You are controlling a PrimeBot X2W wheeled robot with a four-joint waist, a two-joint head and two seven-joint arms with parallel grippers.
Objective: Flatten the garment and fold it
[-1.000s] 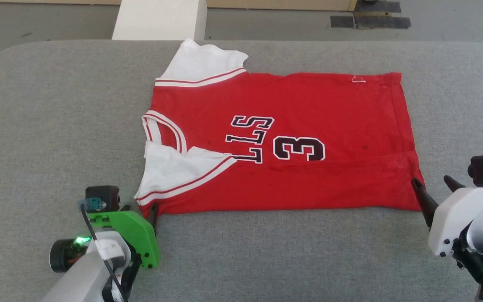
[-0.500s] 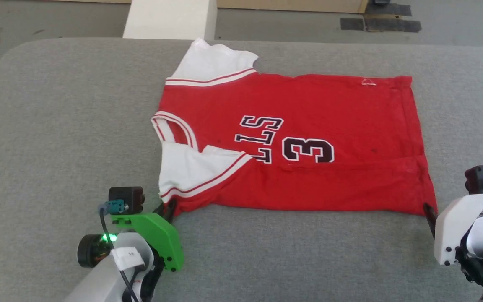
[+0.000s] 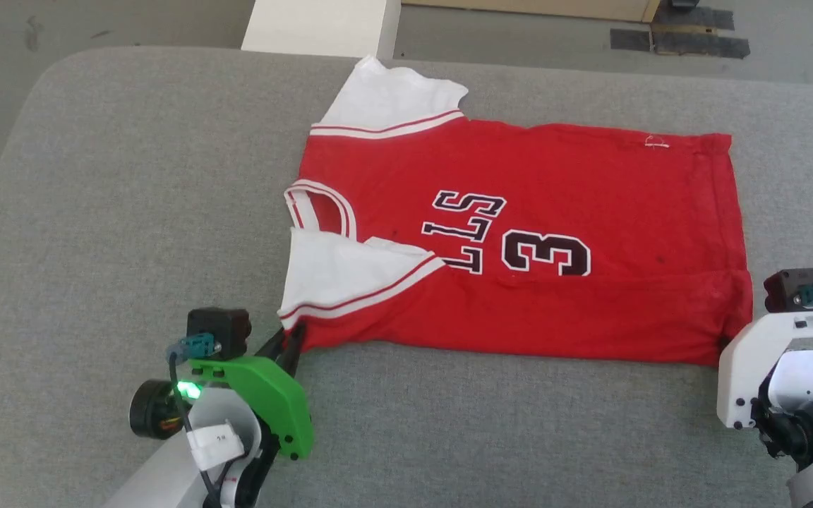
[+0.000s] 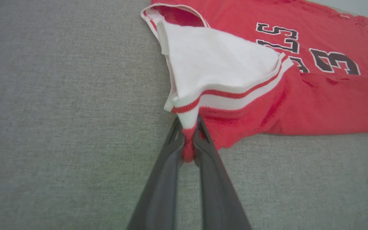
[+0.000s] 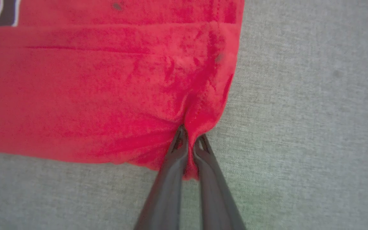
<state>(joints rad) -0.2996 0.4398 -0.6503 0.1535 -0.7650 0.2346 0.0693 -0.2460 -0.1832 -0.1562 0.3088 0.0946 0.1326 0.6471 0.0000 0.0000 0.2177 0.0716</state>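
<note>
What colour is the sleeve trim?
White with a red stripe; the sleeve trim shows best in the left wrist view.

We saw the garment (image 3: 611, 204), a red basketball-style T-shirt, spread flat on the grey bench (image 3: 117, 183), with its collar toward 9 o'clock and its hem toward 3 o'clock. The white far sleeve (image 3: 392, 95), trimmed in red and white, stuck out at 12 o'clock. The 6 o'clock side lay folded over the front with the near sleeve (image 3: 336, 271), hiding part of the black lettering. Both near corners were puckered.
</note>
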